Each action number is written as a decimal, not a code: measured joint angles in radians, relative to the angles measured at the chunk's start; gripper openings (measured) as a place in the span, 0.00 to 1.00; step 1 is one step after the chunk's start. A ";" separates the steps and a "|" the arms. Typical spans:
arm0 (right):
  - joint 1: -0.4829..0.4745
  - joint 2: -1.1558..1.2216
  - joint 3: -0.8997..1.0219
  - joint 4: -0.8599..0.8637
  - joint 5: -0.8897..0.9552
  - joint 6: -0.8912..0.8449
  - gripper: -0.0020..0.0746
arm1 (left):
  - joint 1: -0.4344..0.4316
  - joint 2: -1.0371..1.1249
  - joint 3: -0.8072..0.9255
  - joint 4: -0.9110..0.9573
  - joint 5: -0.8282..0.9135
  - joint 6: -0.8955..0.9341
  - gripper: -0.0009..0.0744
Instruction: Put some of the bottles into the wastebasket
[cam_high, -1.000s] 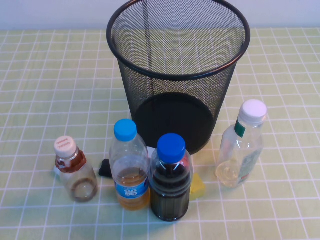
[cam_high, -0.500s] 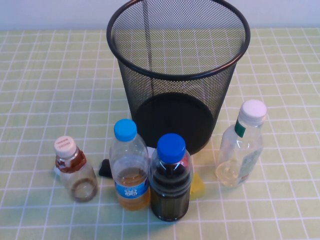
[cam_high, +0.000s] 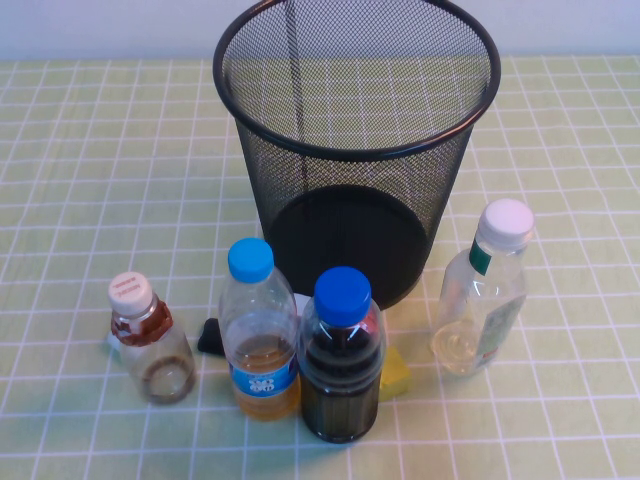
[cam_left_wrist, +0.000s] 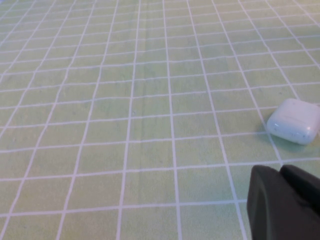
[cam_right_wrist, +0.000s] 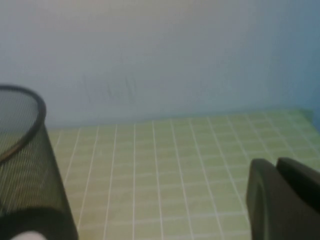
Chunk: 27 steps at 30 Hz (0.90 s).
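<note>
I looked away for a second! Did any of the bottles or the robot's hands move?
Nothing visibly changed. The four bottles stand where they were by the wastebasket, which holds none. In the high view neither gripper shows; the left gripper and right gripper appear only at the edges of their own wrist views.

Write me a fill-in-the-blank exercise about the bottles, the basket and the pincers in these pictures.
1. The wastebasket stands upright and holds ____ bottles.
2. The short bottle with the pinkish cap stands at the ____ end of the row.
3. The tall bottle with the green neck band has a ____ cap.
4. Neither the left pincer nor the right pincer appears in the ____ view.

Missing words: no; left; white; high
</note>
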 joint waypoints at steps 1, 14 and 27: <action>0.010 0.025 -0.010 0.023 0.028 -0.034 0.03 | 0.000 0.000 0.000 0.000 0.000 0.000 0.01; 0.325 0.491 -0.485 0.061 0.581 -0.169 0.03 | 0.000 0.000 0.000 0.000 0.000 0.000 0.01; 0.492 0.801 -0.617 0.048 0.684 -0.138 0.69 | 0.000 0.000 0.000 0.000 0.000 0.000 0.01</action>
